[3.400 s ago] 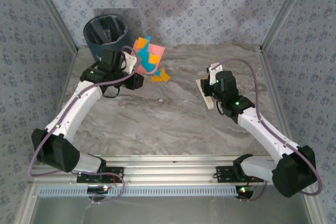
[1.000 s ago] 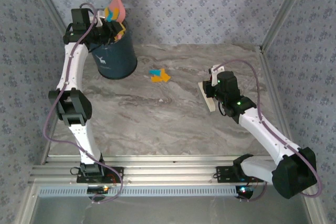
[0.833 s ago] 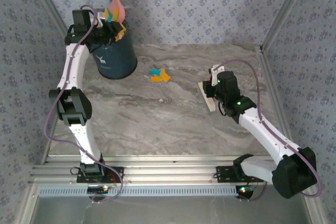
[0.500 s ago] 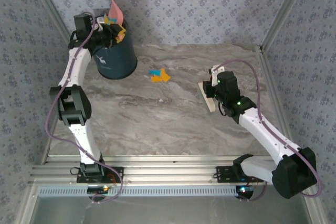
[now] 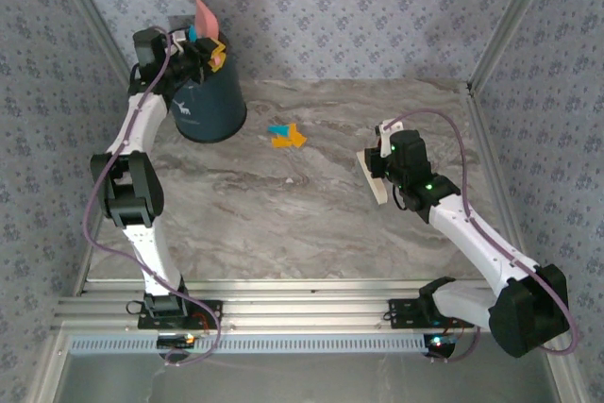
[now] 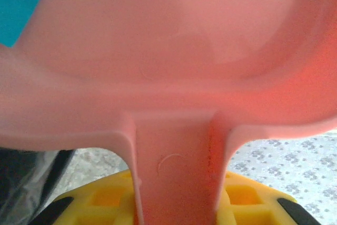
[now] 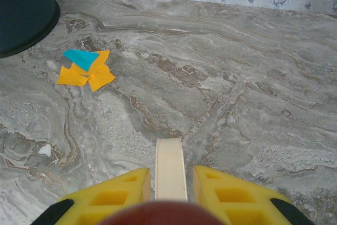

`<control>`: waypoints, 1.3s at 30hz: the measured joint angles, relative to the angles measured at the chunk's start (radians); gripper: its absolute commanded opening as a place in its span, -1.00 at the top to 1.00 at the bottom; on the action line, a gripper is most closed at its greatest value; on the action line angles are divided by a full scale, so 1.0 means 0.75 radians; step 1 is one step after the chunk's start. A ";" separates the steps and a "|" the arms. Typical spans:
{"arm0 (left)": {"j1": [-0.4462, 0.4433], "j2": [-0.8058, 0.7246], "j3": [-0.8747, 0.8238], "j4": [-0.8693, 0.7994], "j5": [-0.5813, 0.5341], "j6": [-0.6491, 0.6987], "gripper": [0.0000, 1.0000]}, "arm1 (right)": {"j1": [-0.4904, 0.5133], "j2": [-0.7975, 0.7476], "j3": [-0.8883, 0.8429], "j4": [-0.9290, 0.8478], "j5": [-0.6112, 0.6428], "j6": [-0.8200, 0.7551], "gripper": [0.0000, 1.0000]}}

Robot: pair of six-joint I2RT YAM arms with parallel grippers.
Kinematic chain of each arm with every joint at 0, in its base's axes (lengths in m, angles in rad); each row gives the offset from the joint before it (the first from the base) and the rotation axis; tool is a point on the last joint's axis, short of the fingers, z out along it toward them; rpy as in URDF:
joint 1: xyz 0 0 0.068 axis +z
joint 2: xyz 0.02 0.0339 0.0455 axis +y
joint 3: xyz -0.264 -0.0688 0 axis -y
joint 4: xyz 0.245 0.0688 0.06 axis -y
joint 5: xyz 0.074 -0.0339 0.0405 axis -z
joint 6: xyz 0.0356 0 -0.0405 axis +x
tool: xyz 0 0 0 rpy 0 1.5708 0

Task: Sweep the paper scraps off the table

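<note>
Paper scraps point(image 5: 286, 135) on the table point(image 5: 283, 224), beside the dark bin point(image 5: 206, 106).
A small orange and turquoise cluster lies just right of the bin. Only bare marble separates it from the right gripper point(image 7: 169, 183), which is clamped on a cream tool point(image 7: 169, 164) farther right. The left gripper point(image 6: 176, 204), closed on the pink dustpan point(image 6: 174, 77), holds it tilted above the bin's mouth.

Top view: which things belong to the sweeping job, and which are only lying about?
Job: paper scraps, pink dustpan, dark bin, cream sweeping tool, table.
Not the job: small white speck, aluminium rails, patterned walls.
</note>
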 measured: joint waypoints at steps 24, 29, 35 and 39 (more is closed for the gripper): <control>-0.002 -0.094 -0.241 0.740 -0.058 -0.685 1.00 | 0.001 0.000 -0.002 -0.001 -0.002 0.001 1.00; -0.020 -0.076 -0.255 0.898 -0.094 -0.815 1.00 | 0.001 -0.001 -0.002 -0.001 -0.005 0.001 1.00; -0.039 -0.069 -0.258 0.951 -0.110 -0.869 1.00 | 0.001 -0.008 -0.003 -0.002 -0.005 0.001 1.00; -0.038 -0.069 -0.261 0.958 -0.111 -0.881 1.00 | 0.001 -0.023 -0.009 -0.002 -0.005 0.001 1.00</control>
